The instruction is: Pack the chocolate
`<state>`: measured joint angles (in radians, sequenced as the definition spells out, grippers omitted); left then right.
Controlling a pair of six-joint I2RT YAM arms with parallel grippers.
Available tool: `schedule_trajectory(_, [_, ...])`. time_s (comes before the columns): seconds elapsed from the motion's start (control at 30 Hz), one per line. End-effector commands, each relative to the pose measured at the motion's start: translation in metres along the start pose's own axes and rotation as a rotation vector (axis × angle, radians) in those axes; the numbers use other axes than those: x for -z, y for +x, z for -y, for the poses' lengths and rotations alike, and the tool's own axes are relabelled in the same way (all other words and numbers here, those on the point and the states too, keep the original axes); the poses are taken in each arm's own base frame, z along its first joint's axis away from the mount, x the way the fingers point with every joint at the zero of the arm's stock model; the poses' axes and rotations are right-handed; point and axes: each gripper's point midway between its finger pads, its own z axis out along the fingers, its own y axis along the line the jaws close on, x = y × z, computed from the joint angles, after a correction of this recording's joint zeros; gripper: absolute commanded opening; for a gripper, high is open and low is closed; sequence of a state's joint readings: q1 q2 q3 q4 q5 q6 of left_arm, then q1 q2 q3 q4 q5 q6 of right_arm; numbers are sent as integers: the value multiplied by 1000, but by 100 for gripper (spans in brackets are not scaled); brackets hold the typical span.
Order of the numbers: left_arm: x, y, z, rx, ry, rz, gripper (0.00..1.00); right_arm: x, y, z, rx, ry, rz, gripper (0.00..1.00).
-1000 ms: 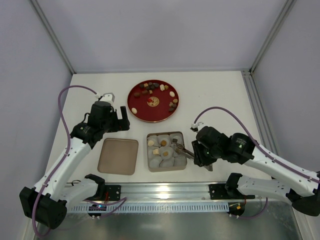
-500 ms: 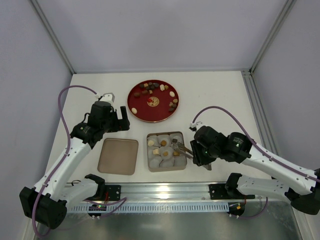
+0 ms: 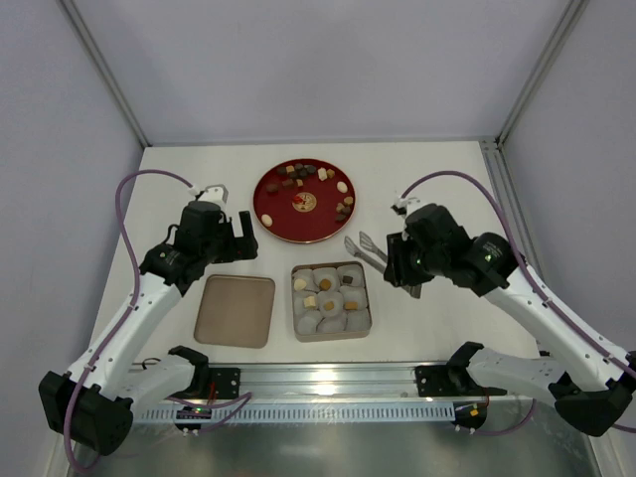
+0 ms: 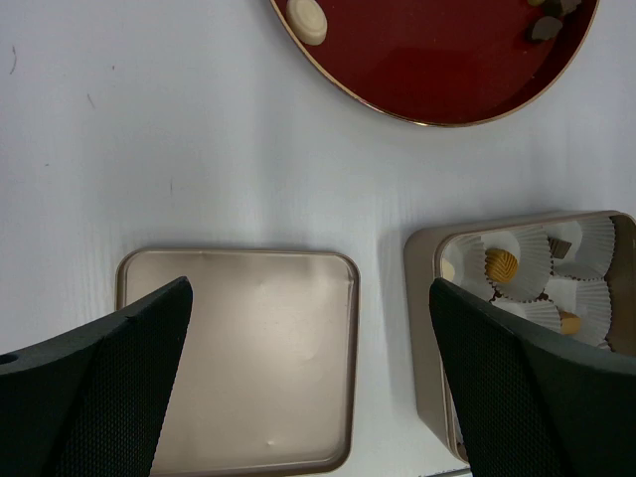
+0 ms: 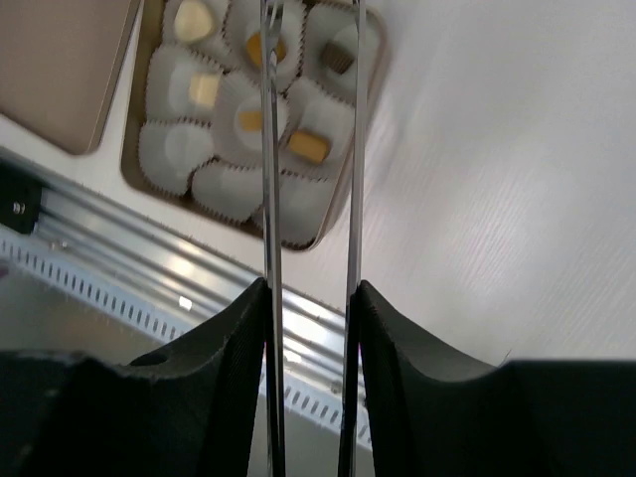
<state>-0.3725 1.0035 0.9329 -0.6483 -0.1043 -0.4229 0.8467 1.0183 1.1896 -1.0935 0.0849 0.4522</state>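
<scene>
Grips tweezers [image 5: 266,149] in right claw [image 5: 310,308], tips apart, empty, between tin [image 3: 294,298] and red plate [image 3: 273,214], likely bound for another chocolate [image 3: 321,174]; parks left claw [image 4: 310,298] gaping over lid [image 4: 238,328].

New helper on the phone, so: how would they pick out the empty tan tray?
Find the round red plate. Toward the near edge from it, two tan squares lie side by side: the tin, right, holds white paper cups; the tray lies left. It alone is shallow and bare.
</scene>
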Motion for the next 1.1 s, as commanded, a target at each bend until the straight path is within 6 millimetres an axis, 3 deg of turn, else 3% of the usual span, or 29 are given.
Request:
schedule_trajectory(0.0, [6, -13, 4, 11, 15, 39, 100, -5, -50, 20, 6, -36, 106, 42])
schedule_trajectory(0.03, [6, -14, 5, 12, 19, 41, 100, -5, -68, 46, -60, 19, 143, 42])
schedule_trajectory(0.07, [7, -14, 7, 13, 29, 40, 100, -9, -78, 53, -79, 18, 151, 42])
schedule_trajectory(0.1, [6, -13, 7, 11, 32, 36, 100, -18, -98, 76, -125, 52, 186, 42])
schedule_trajectory(0.17, [4, -11, 8, 15, 37, 27, 100, -26, -123, 96, -171, 66, 233, 42])
schedule_trajectory(0.2, [4, -12, 10, 16, 43, 26, 100, -43, -137, 109, -196, 71, 234, 42])
schedule_trajectory(0.23, [4, -11, 11, 16, 50, 23, 100, -43, -152, 128, -232, 103, 263, 41])
schedule_trajectory(0.27, [4, -12, 11, 16, 52, 24, 100, -48, -160, 140, -248, 127, 275, 41])
schedule_trajectory(0.3, [4, -10, 13, 17, 60, 19, 100, -70, -167, 159, -275, 174, 249, 41])
schedule_trajectory(0.33, [4, -11, 14, 18, 67, 23, 100, -69, -181, 174, -305, 204, 277, 42])
schedule_trajectory(0.4, [5, -12, 15, 18, 73, 22, 100, -97, -189, 201, -339, 270, 257, 41])
schedule_trajectory(0.43, [5, -11, 15, 18, 73, 22, 100, -102, -202, 211, -350, 285, 287, 42])
schedule_trajectory(0.63, [10, -16, 15, 17, 75, 48, 100, -151, -213, 251, -361, 386, 264, 52])
schedule_trajectory(0.73, [12, -17, 15, 18, 79, 53, 100, -166, -215, 258, -359, 391, 243, 52])
schedule_trajectory(0.87, [12, -17, 16, 17, 82, 54, 100, -190, -203, 264, -363, 392, 187, 54])
schedule_trajectory(1.07, [11, -16, 17, 17, 89, 49, 100, -212, -182, 267, -373, 387, 101, 54])
